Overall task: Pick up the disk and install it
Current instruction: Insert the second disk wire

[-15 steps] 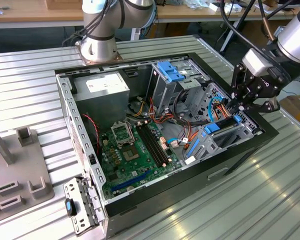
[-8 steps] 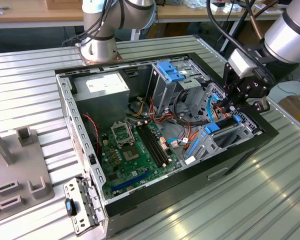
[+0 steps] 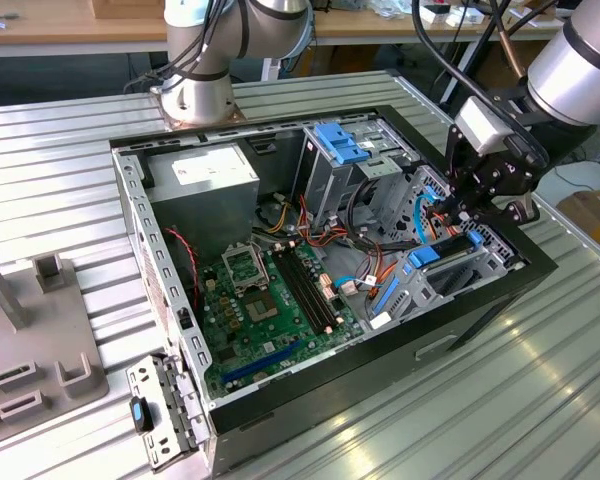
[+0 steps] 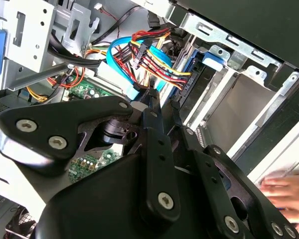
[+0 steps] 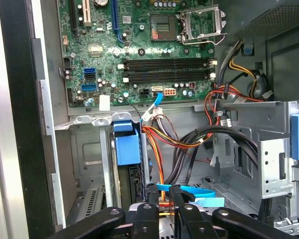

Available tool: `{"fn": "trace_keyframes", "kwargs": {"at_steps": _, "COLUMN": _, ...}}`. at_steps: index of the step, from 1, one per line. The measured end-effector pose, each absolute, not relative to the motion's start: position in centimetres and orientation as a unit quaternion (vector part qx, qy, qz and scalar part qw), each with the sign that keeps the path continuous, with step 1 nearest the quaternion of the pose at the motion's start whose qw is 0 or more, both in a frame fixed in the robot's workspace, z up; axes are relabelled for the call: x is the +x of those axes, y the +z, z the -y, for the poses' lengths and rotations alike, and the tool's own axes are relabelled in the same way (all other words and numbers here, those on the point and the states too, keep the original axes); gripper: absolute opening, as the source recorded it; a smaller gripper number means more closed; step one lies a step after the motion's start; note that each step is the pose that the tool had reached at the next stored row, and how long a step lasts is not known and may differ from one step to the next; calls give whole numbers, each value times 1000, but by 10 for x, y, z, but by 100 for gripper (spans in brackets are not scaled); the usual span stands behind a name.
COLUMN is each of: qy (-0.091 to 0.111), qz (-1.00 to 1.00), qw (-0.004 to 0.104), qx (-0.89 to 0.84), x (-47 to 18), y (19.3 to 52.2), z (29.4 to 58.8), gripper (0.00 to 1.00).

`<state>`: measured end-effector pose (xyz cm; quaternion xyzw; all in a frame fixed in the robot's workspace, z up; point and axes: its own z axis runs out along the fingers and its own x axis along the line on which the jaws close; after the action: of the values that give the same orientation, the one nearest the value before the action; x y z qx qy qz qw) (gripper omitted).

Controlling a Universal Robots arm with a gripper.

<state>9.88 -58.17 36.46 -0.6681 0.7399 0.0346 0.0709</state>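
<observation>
The disk [image 3: 448, 252] stands on edge in the drive bay at the exterior view's right side of the open computer case [image 3: 130, 230], with its bright blue carrier [image 5: 126, 145] on top. In the second wrist view, the carrier's blue tab [image 4: 214, 58] and the disk's dark edge [image 4: 189, 84] sit inside the metal bay. My gripper [image 3: 467, 222] hangs just above the disk. Its black fingertips [image 5: 152, 191] are close together with nothing between them, seen in both wrist views. Bundled cables lie right beside the gripper [image 4: 162, 102].
A green motherboard [image 3: 270, 300] covers the case floor. A grey power-supply box [image 3: 205, 175] sits at the back, and a tall metal cage with a blue latch [image 3: 338, 145] stands beside the bay. A grey fixture [image 3: 40, 330] and a loose bracket [image 3: 155, 410] lie outside. A person's hand [image 4: 284, 191] rests near the case.
</observation>
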Motion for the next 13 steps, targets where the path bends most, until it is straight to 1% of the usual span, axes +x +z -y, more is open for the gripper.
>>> {"fn": "trace_keyframes", "kwargs": {"at_steps": 7, "qy": 34, "qz": -740, "qw": 71, "qx": -668, "x": 99, "y": 365, "z": 582, "gripper": 24}}
{"fn": "trace_keyframes", "kwargs": {"at_steps": 13, "qy": 35, "qz": -740, "qw": 71, "qx": -668, "x": 99, "y": 381, "z": 582, "gripper": 24}}
